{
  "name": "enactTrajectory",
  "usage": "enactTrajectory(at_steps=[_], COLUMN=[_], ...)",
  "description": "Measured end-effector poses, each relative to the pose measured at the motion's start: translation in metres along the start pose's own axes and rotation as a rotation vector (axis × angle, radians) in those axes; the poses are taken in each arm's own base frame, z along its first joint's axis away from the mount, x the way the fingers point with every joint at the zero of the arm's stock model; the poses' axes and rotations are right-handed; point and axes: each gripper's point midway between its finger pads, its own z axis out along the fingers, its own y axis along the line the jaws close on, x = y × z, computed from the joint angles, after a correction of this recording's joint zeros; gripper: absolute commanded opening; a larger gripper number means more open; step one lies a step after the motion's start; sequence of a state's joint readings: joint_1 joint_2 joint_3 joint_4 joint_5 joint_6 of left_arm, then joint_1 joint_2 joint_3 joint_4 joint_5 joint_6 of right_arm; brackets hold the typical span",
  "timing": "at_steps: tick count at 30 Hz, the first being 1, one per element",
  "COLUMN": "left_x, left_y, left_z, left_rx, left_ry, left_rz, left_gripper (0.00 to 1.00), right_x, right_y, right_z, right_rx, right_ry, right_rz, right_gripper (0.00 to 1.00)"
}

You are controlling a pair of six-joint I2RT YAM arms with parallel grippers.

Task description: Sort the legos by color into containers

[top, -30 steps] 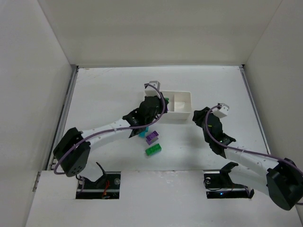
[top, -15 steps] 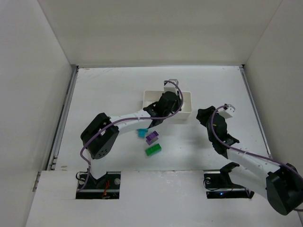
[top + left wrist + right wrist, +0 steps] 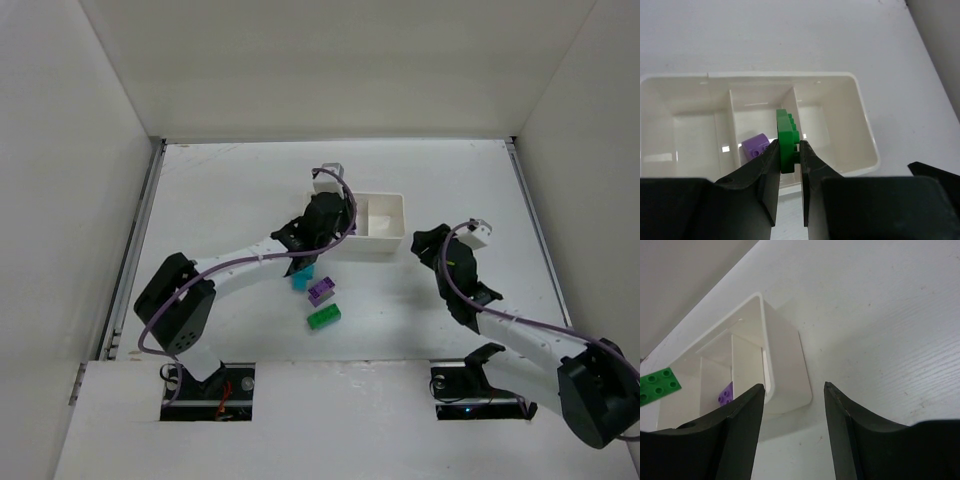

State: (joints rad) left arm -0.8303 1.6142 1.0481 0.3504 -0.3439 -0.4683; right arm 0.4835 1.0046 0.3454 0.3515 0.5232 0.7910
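Observation:
My left gripper [image 3: 788, 148] is shut on a green lego [image 3: 786, 139], held on edge above the white tray [image 3: 865, 135], near the wall between its middle and right compartments. A purple lego [image 3: 756, 145] lies in the middle compartment. In the top view the left gripper [image 3: 326, 216] covers the tray's [image 3: 384, 243] left part. A cyan lego [image 3: 300, 281], a purple lego [image 3: 321, 291] and a green lego [image 3: 323, 317] lie on the table in front of the tray. My right gripper [image 3: 792, 388] is open and empty, just right of the tray [image 3: 787, 365].
The held green lego [image 3: 658, 384] and the purple lego in the tray [image 3: 726, 393] also show in the right wrist view. White walls enclose the table at the back and both sides. The right gripper [image 3: 427, 245] sits close to the tray's right end.
My left gripper swung right over the tray with the green lego, then back left to the tray's middle. The right gripper shifted slightly.

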Motion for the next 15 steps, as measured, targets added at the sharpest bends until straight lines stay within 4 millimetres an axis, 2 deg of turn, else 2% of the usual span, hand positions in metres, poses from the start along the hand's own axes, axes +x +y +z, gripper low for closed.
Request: enactTrajectory(at_steps=[4, 8, 10, 13, 15], left_x=[0.002, 0.015, 0.025, 0.037, 0.041], left_y=[-0.031, -0.068, -0.072, -0.065, -0.058], left_z=[-0.001, 0.011, 0.020, 0.033, 0.039], left_rx=[0.064, 0.134, 0.137, 0.112, 0.092], left_ry=[0.003, 0.027, 0.046, 0.069, 0.079], left_rz=[0.006, 0.018, 0.028, 0.037, 0.043], left_gripper=[0.15, 0.18, 0.23, 0.25, 0.33], right_x=[0.002, -0.002, -0.006, -0.008, -0.008], right_y=[-0.001, 0.001, 0.002, 0.004, 0.004], right_z=[0.001, 0.000, -0.001, -0.002, -0.002], right_rx=[0.003, -0.004, -0.010, -0.016, -0.016], right_ry=[0.006, -0.004, -0.014, -0.019, -0.019], right_rz=[-0.005, 0.003, 0.010, 0.015, 0.014], right_gripper=[0.58, 0.58, 0.58, 0.58, 0.59])
